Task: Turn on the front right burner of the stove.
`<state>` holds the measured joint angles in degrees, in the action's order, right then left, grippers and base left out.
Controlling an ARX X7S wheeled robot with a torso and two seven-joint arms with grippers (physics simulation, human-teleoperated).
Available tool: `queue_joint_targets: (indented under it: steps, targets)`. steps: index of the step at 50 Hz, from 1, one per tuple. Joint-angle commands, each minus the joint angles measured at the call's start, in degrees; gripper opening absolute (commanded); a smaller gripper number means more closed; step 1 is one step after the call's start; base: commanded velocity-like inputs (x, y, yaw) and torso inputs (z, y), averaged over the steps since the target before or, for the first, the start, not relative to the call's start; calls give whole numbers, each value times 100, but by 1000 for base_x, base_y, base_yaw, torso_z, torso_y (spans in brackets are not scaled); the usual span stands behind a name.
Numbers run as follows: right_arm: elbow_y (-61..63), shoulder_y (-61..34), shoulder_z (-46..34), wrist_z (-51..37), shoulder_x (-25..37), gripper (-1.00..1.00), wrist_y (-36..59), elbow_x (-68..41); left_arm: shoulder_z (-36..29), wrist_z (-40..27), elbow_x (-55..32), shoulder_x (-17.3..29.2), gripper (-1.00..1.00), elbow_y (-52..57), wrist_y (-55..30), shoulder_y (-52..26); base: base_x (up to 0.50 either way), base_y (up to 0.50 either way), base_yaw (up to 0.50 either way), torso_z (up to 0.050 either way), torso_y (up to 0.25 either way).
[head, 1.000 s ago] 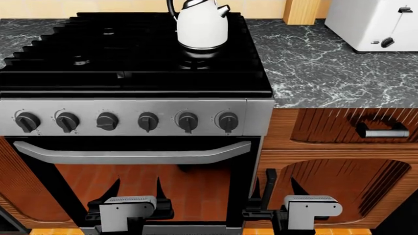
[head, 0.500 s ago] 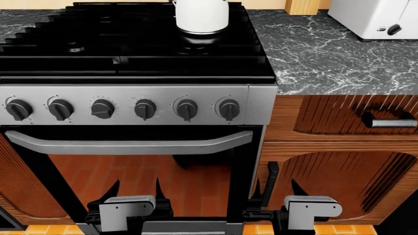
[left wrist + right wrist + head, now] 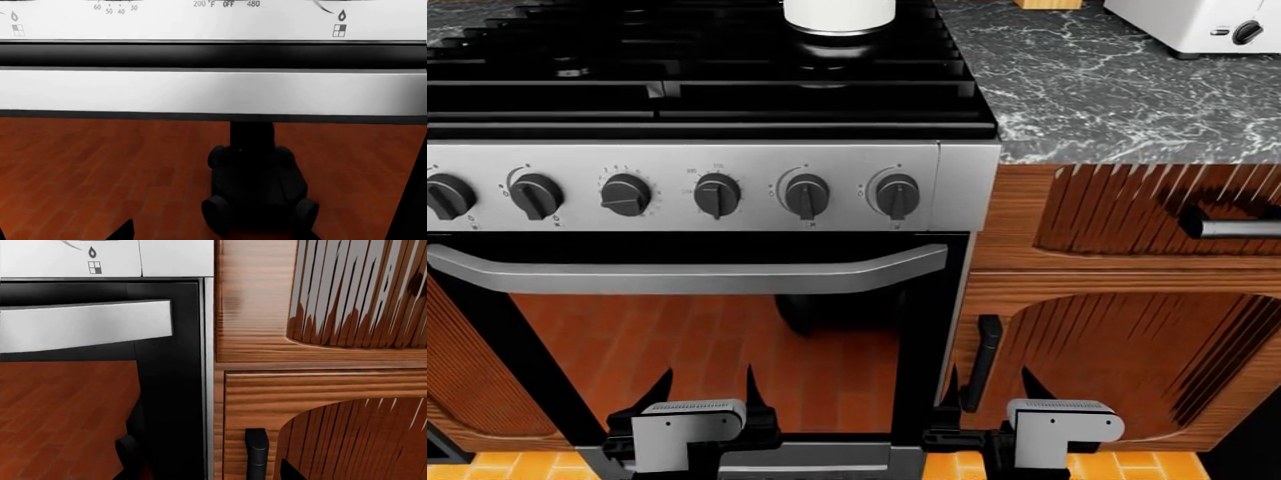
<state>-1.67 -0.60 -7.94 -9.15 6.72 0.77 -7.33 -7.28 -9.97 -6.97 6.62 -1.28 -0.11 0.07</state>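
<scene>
The stove (image 3: 694, 110) fills the left of the head view, with a black grated top and a steel panel of six black knobs (image 3: 717, 195). The front right burner (image 3: 825, 64) shows only dimly under the grate bars, below the white kettle's base (image 3: 838, 12). My left gripper (image 3: 709, 385) is open and empty, low in front of the oven's glass door. My right gripper (image 3: 989, 385) is open and empty, by the stove's right edge and the wooden cabinet. Both are well below the knobs. The left wrist view shows the oven handle (image 3: 213, 92) close ahead.
A curved silver oven handle (image 3: 694, 275) runs below the knobs. A marble counter (image 3: 1094, 90) with a white toaster (image 3: 1201, 25) lies to the right. The wooden cabinet has a silver drawer handle (image 3: 1232, 225) and a black door handle (image 3: 985, 360), which also shows in the right wrist view (image 3: 257, 452).
The head view has moved closer and lower: the stove top, kettle and toaster have slid up toward the frame's top. Both grippers hold the same place in view.
</scene>
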Motion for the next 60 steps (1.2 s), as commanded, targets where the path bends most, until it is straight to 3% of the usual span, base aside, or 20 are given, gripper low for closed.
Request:
queue_joint_targets:
  steps: [1,8,16,30,44,60]
  targets:
    - [11,-12,-79,-48,50,100,18,-55,-56,-59,-75,48,100,11,-22,-1,0,0,0,-50,0]
    - [224,7,-153,-63,87,100,97,-86,-91,-88,-111,82,100,77,-12,21,0,0,0,-46,0]
    - [1314,99,-429,-93,235,100,656,43,-45,-154,-262,86,100,124,-57,43,0,0,0,0,0]
    - [3075,-243,-779,-58,451,100,2175,32,-119,-191,-382,154,100,149,-290,34,0,0,0,0,0]
    - [4425,-1009,-499,-98,433,100,4126,-771,-193,-175,-508,220,100,159,-448,17,0,0,0,0,0]
    - [4716,-1939,-571,-405,219,100,5118,-970,-116,-177,-852,265,100,182,-663,11,0,0,0,0,0]
